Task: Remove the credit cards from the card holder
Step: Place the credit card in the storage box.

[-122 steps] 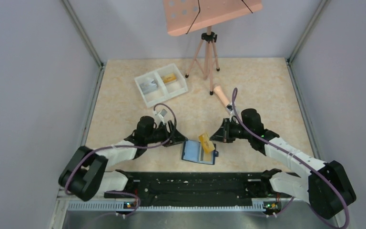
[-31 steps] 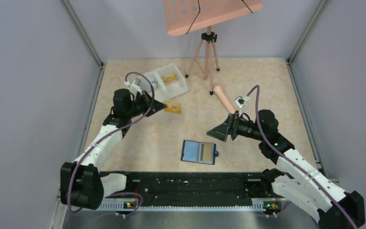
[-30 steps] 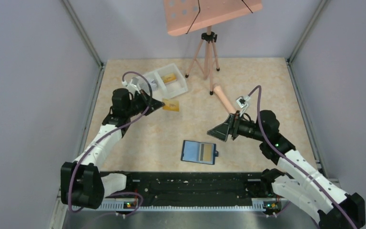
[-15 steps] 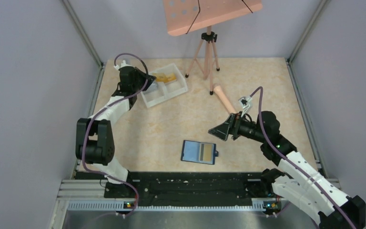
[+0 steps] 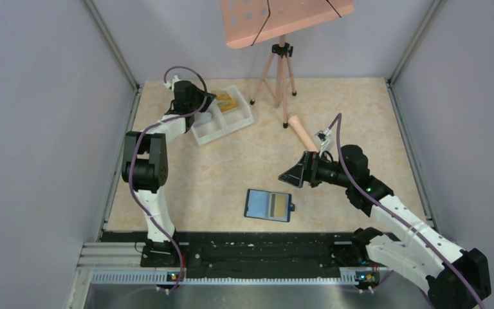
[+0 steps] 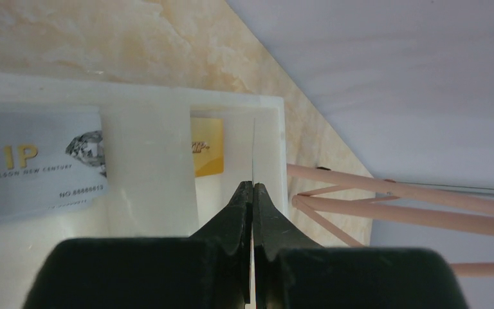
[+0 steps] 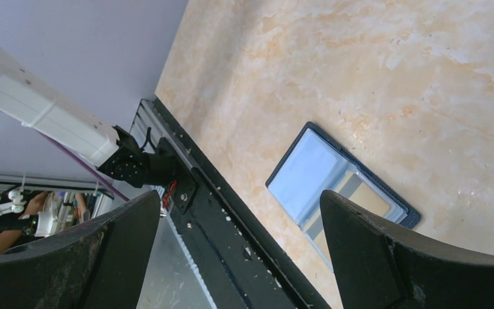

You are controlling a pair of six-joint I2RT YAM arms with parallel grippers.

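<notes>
1. The left end effector (image 5: pixel 207 100) (image 6: pixel 252 188) is reached out to the far left corner of the bench (image 5: pixel 231 174), above the white two-compartment tray (image 5: pixel 225 131) (image 6: pixel 148 154).
2. Its fingers are pressed fully together on a held credit card (image 6: pixel 254 148). The left wrist view shows this card only edge-on, as a thin pale line, so I cannot tell its colour there.
3. The pinched card hangs over the tray compartment nearer the tripod (image 5: pixel 282 71) (image 6: pixel 392 206), just beside that compartment's outer wall.
4. A yellow credit card (image 5: pixel 229 103) (image 6: pixel 207 147) lies flat in that same compartment.
5. A grey VIP card (image 6: pixel 35 164) lies in the other compartment.
6. The right end effector (image 5: pixel 294 177) (image 7: pixel 239 196) hovers above the middle of the bench with its fingers spread wide and nothing between them.
7. The card holder (image 5: pixel 269 206) (image 7: pixel 341 187) lies opened flat near the middle of the bench's near edge, below the right end effector and not touched by it.
8. A tan-yellow strip shows on the slot side of the card holder; I cannot tell whether it is a card.
</notes>
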